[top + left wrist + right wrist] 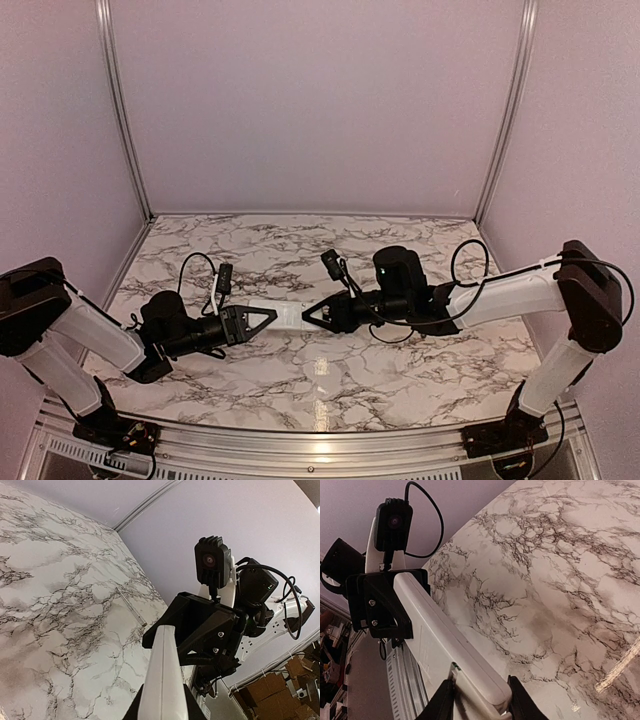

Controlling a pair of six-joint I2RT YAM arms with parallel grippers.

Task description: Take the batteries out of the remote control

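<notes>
1. Currently the small, flat, white plastic remote control (288, 314) with rounded corners is off the surface. It hangs above the white marble-pattern table (400, 380) with grey veining, roughly mid-table.
2. In the overhead view the remote control lies about level, long axis left to right. It bridges the gap between the two black gripper tips, which face each other.
3. The left gripper (266, 318) is clenched on the left end of the remote control. The right wrist view shows the slab's far end seated in that gripper (402, 597), below its small black wrist camera (394, 522).
4. The right gripper (308, 316) is at the opposite end. In its own view the dark fingers (442, 702) stand on either side of the near end, close against the long edges. They pinch the slab.
5. In the left wrist view the slab (162, 680) runs straight out towards the right gripper (162, 625).
6. A thinner white layer shows under the slab's near end in the right wrist view. I cannot tell what it is.
7. A thin, pale streak of reflected light lies on the marble, well apart from both grippers. Reflected light shows again at the edge of the right wrist view (620, 669).
8. Plain lilac walls (320, 100) enclose the table. Brown cardboard boxes (280, 685) are visible beyond it.
</notes>
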